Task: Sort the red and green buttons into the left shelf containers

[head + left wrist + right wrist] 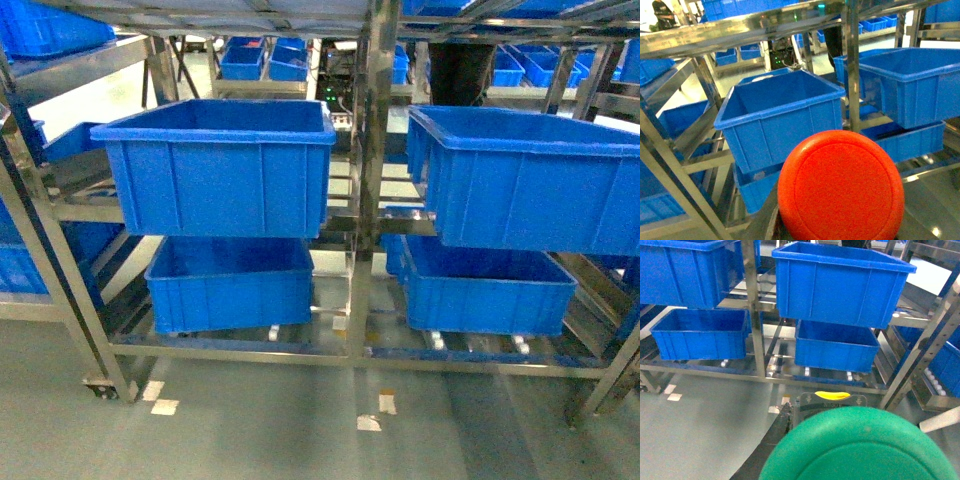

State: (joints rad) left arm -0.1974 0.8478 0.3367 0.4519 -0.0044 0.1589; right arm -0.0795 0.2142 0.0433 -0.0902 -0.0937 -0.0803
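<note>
In the left wrist view a round red button cap (841,186) fills the lower middle of the picture, sitting right at our left gripper; the fingers behind it are most likely closed on it. In the right wrist view a green button cap (860,447) does the same at our right gripper, with a dark finger edge (781,426) just showing at its left and a small yellow piece (832,395) above it; that gripper is most likely clamped on the cap too.

Beyond the red cap stands the upper left blue bin (220,165) on the steel shelf frame (365,200), with the lower left blue bin (230,282) beneath it. To the right of the frame's middle post sit the upper right blue bin (530,180) and the lower right blue bin (485,290). Neither arm shows in the head view. Scraps of pale tape (160,398) lie on the grey floor (300,430) before the shelf.
</note>
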